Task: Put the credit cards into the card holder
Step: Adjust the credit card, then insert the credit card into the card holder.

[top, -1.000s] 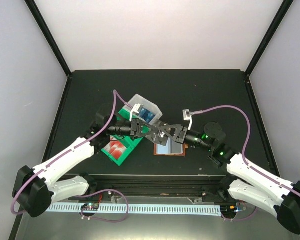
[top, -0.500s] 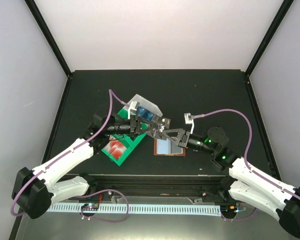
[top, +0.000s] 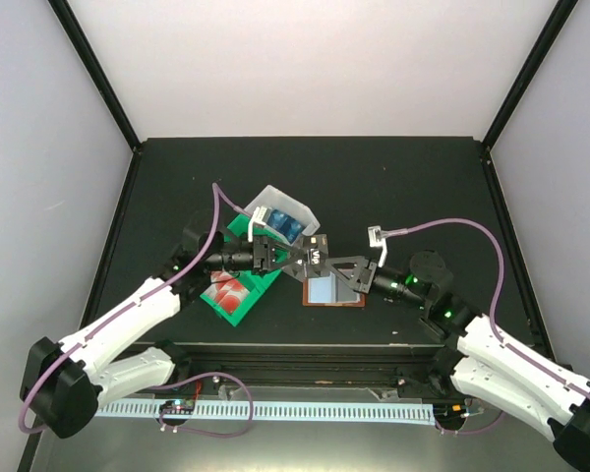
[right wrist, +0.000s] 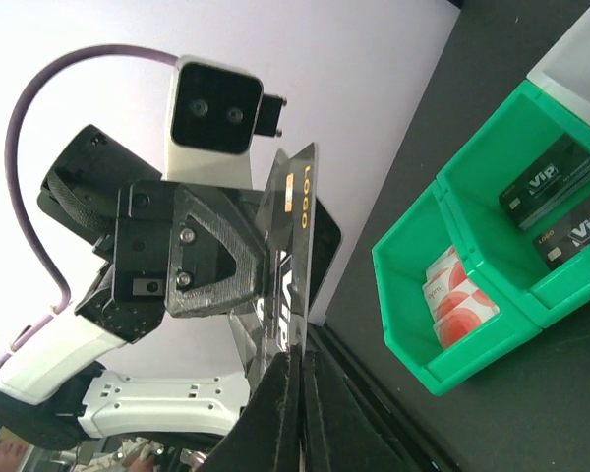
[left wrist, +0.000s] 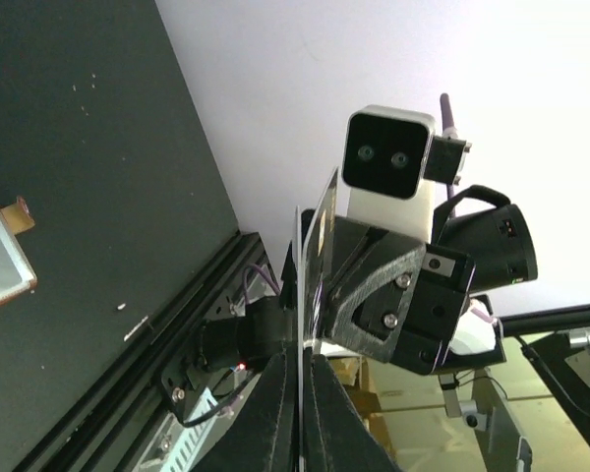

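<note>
Right arm's elbow has slid toward the near-right since a second ago. The black cards (top: 313, 258) now show flat-on between the two tools, where they hid them then. Left arm barely shifted.

Each is pinching its own card, as far as each wrist view shows. The left gripper (left wrist: 300, 423) is closed on one card and the right gripper (right wrist: 295, 413) on another overlapping it. The cards hang in the air just above and left of the card holder (top: 321, 292). The holder lies open on the table (top: 403, 187), and the cards are not touching it.

Risks, my read:
- Two clamps on two overlapping thin cards, one each. If either arm moves, the cards may scrape or catch on each other.
- Glossy plastic held by a narrow grip at the edge. It may pivot in the pads.
- Holder is unanchored. A card pushed at its pocket on a slant would likely shove it along the table rather than enter.

Materials:
- Cards: thin, stiff, glossy black with pale "VIP" lettering, knife-edge from the left wrist.
- Holder: brown leather border, clear shiny pocket, lying flat.
- Green tray (right wrist: 405, 287): hard moulded plastic with square compartments.
- Tray contents: red-and-white cards (right wrist: 460, 300) and spare black cards (right wrist: 551, 197), with blue cards (top: 287, 228) in the pale end compartment.
</note>
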{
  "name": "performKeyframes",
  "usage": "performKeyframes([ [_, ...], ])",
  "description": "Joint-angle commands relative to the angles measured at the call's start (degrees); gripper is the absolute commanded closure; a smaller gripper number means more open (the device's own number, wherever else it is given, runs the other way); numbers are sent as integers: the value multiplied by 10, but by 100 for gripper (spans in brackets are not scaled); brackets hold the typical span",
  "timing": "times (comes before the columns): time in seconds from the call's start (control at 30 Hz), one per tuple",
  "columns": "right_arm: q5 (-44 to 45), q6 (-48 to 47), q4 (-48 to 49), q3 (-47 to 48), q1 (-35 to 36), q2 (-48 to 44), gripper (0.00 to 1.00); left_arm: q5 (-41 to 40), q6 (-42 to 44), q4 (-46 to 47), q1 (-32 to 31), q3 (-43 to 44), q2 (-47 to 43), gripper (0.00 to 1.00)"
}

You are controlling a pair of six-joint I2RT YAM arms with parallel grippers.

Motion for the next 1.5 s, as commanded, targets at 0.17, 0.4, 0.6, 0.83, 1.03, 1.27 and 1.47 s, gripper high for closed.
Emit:
performKeyframes([
  [0.17,40,-7,-39,-20,-5,-45,99,-20,34,-34,43,-5,-44,98],
  [0.4,13,-4,-9,-20,-4,-35,99,-11,42,-35,44,-12,-43,98],
  [0.6,91,-23,-126,-20,-5,-48,99,-80,119,-126,42,-19,-36,98],
  [0.83,171,0,-155,-109,-5,-72,99,-206,149,-99,-8,-97,1,98],
  [1.03,208,-7,-143,-134,-6,-18,99,-283,151,-62,-76,-106,94,98],
  [1.27,217,-38,-60,-144,-10,75,99,-331,162,-50,-104,-82,180,98],
  [1.47,211,-58,-16,-144,-21,132,99,-343,165,-49,-107,-74,211,98],
])
